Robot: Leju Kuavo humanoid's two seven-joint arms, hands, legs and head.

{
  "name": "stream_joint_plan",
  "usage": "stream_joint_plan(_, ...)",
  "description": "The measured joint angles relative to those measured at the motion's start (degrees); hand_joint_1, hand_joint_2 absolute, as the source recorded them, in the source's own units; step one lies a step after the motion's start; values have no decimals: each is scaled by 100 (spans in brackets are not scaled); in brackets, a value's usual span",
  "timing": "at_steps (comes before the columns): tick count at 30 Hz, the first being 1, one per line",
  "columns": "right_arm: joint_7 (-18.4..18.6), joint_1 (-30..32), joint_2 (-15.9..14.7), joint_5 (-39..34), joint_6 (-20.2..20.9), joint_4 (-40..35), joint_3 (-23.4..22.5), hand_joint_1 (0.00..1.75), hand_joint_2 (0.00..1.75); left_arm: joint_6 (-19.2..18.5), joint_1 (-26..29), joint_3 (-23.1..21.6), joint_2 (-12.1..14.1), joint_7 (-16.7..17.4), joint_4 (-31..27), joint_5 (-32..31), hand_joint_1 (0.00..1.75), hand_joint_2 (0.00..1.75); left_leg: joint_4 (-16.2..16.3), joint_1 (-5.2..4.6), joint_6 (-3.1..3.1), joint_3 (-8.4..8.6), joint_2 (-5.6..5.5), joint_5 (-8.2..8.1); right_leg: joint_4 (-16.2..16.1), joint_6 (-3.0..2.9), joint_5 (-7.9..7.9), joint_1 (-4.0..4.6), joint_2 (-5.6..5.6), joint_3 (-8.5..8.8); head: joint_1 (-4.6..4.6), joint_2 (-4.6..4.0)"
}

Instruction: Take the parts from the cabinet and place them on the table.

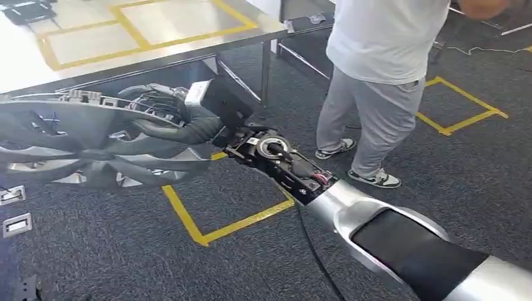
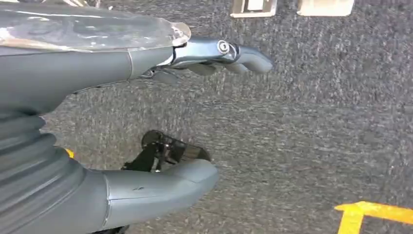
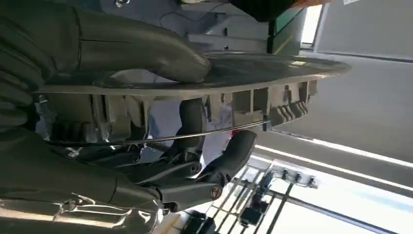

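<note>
- The floor (image 1: 439,207) is dark grey carpet marked with yellow tape squares (image 1: 213,229), one under the robot's arm and another off to the right.
- A table (image 1: 157,47) with a pale, shiny top stands at the upper left of the head view, its near edge running on a slant; yellow tape rectangles are laid out on the top too.
- The part, a silver wheel cover (image 1: 94,144) with curved spokes, sits in mid-air just short of the table's near edge and below the level of the top.
- The right hand (image 1: 201,128) holds the wheel cover by its rim: in the right wrist view the thumb (image 3: 146,51) presses on one face while the dark fingers (image 3: 229,156) curl around the clipped back side.
- The left hand (image 2: 146,112) holds nothing; its thumb and fingers are spread apart over bare carpet.
- A person (image 1: 376,81) in a white top and grey trousers stands just past the table's corner, close to the right arm; open carpet lies between them and the robot.
- Two small metal plates (image 1: 15,210) are set in the floor at the left.
- The wheel cover's left side is cut off by the head view's edge, and the person is cropped above the chest.
</note>
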Motion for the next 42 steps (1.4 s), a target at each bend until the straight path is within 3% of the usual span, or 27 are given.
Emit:
stream_joint_plan(1, -4, -5, 4, 0, 0, 15, 0, 175, 175, 0, -4, 0, 0, 0, 0, 0, 0, 175, -1, 0, 28, 2, -31, -1, 233, 25, -185, -24, 215, -86, 18, 0)
stream_joint_plan(2, -11, -18, 7, 0, 0, 37, 0, 175, 175, -7, -13, 0, 0, -2, 0, 2, 0, 175, 0, -2, 63, 0, -62, 3, 647, 30, -414, -33, 334, -262, 31, 0)
stream_joint_plan(4, -39, -18, 7, 0, -2, 92, -2, 175, 175, -33, -16, 0, 0, -7, 0, 20, 0, 175, 1, -22, 81, -1, -140, -1, 1672, 36, -821, -28, 428, -726, 70, 0)
stream_joint_plan(5, -48, -14, 7, 0, 0, 120, -2, 175, 175, -63, -11, 0, 0, -7, 0, 31, 0, 175, 2, -39, 85, 1, -186, -3, 1980, 24, -878, -28, 438, -889, 70, 0)
stream_joint_plan(7, -55, -13, 7, 2, 0, 160, -2, 175, 175, -102, -9, 0, -2, -7, 0, 57, 0, 175, 3, -57, 90, 11, -235, -3, 1900, -12, -720, -26, 445, -882, 81, 0)
stream_joint_plan(11, -57, -14, 7, 2, 0, 164, -2, 175, 175, -107, -8, 0, -2, -7, 2, 59, 0, 175, 3, -59, 90, 13, -246, -3, 1851, -18, -682, -25, 446, -863, 81, 0)
stream_joint_plan(12, -59, -14, 7, 7, -2, 177, -2, 175, 175, -127, -6, 0, -4, -7, 2, 72, 0, 175, 4, -65, 89, 16, -270, -4, 1684, -39, -566, -21, 451, -796, 87, 0)
stream_joint_plan(13, -66, -15, 7, 11, 0, 192, -2, 175, 175, -155, -4, 0, -7, -7, 2, 98, 0, 175, 4, -73, 88, 31, -305, -5, 1217, -83, -295, -12, 456, -597, 94, 0)
stream_joint_plan(14, -103, -72, 26, 0, 2, 249, -2, 175, 175, -203, 5, 0, -22, 9, 2, 155, 0, 175, 30, -96, 35, -45, -379, -4, 41, -174, 61, 46, 570, -73, 90, 0)
stream_joint_plan(15, -109, -70, 31, -4, 2, 251, -4, 175, 175, -210, 19, 0, 15, 22, 0, 160, 0, 175, 43, -114, 94, -59, -374, 3, 29, -32, 83, 17, 562, -93, 65, 0)
stream_joint_plan(18, -105, -68, 31, -2, 9, 304, -2, 175, 175, -249, 56, 0, -7, 44, 2, 183, 0, 175, 3, -94, 56, -41, -355, 12, 26, -95, 82, 43, 580, -91, 44, 0)
stream_joint_plan(24, -101, -72, 31, -4, 2, 348, -4, 175, 175, -225, 56, 0, 4, 44, 0, 188, 0, 175, -47, -93, 19, -10, -349, 35, 26, -141, 81, 46, 591, -91, 24, 0)
stream_joint_plan(42, -92, -71, 33, -20, 7, 378, -7, 175, 175, -304, 111, 0, 0, 181, 0, 243, 0, 175, -52, -109, 3, -15, -350, 35, 14, -141, 80, 29, 588, -86, 26, 0)
